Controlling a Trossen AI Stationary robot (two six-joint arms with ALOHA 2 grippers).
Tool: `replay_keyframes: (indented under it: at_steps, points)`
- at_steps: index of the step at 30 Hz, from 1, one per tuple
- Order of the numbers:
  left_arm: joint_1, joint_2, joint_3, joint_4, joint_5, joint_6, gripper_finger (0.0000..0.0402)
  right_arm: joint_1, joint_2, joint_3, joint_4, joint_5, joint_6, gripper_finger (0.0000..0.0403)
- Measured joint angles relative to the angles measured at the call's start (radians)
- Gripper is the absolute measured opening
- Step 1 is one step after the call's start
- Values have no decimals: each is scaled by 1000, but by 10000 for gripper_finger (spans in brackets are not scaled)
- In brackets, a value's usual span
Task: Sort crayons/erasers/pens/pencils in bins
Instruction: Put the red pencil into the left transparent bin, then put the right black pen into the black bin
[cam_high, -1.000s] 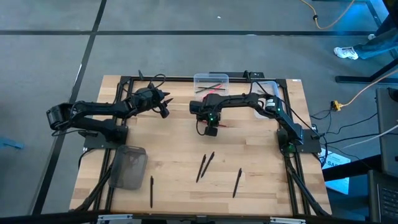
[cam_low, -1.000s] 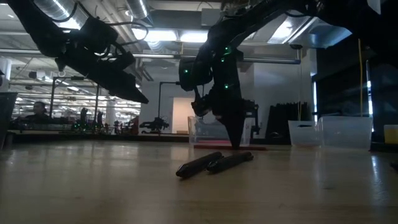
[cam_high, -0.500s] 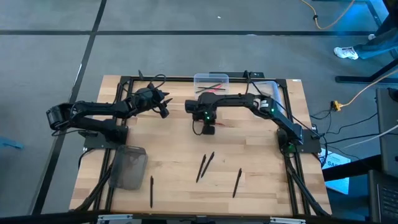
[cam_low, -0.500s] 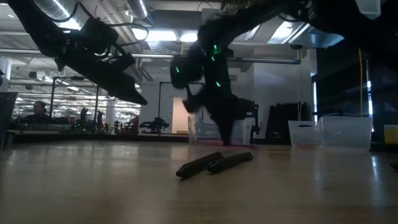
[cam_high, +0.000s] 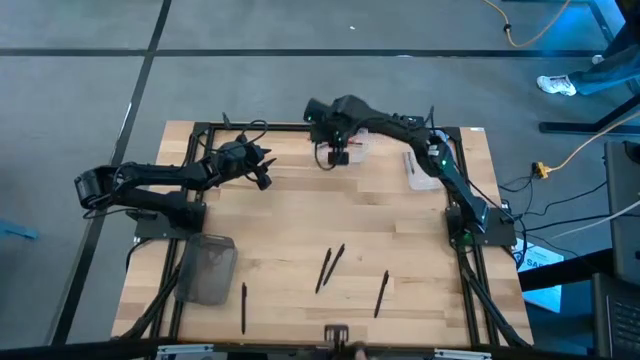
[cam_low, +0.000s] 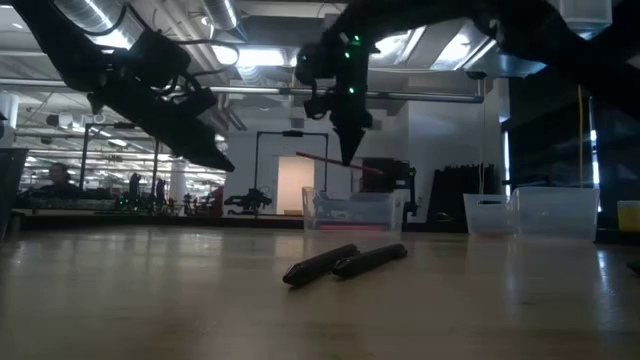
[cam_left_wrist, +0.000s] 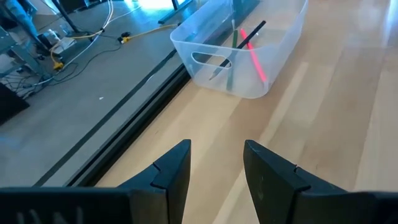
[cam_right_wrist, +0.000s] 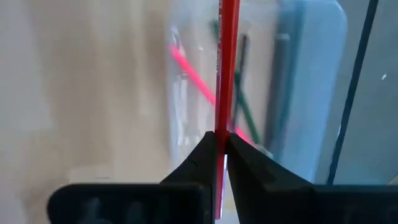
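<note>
The right gripper (cam_low: 349, 155) has lifted off the wooden table (cam_high: 300, 220) and swung back over the clear plastic bin (cam_low: 349, 209) at the far edge, fingers pinching a thin red pencil (cam_right_wrist: 227, 68) that sticks out past their tips. In that rounded tub below lie pink and green sticks. The left gripper (cam_left_wrist: 216, 163) hovers short of the same bin, blunt dark fingers spread.

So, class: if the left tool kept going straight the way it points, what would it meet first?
Probably the clear bin holding pencils; the left tool, open, points at it over bare table.
</note>
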Motion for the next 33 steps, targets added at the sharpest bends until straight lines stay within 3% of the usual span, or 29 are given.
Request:
replay_keyframes:
  at_steps: [6, 10, 15, 17, 22, 28, 33]
  points:
    - [0, 0, 0, -11, 0, 0, 141, -90, -4, -73, 64, -32, -11, 36]
    - [0, 0, 0, -11, 0, 0, 141, -122, -4, -106, 73, -51, -55, 64]
    - [0, 0, 0, -11, 0, 0, 141, -128, -4, -117, 95, -49, -56, 122]
    - [0, 0, 0, -11, 1, 19, 141, -124, -4, -116, 112, -3, -7, 139]
    - [-7, 0, 0, -11, 14, 49, 141, -85, -26, -74, 41, 22, 72, 140]
    - [-11, 0, 0, 53, 270, 48, 141, -35, -144, -95, -10, -97, 239, 115]
    - [-75, 0, 0, 140, 415, 9, 141, 52, -267, -250, 54, -98, 371, 107]
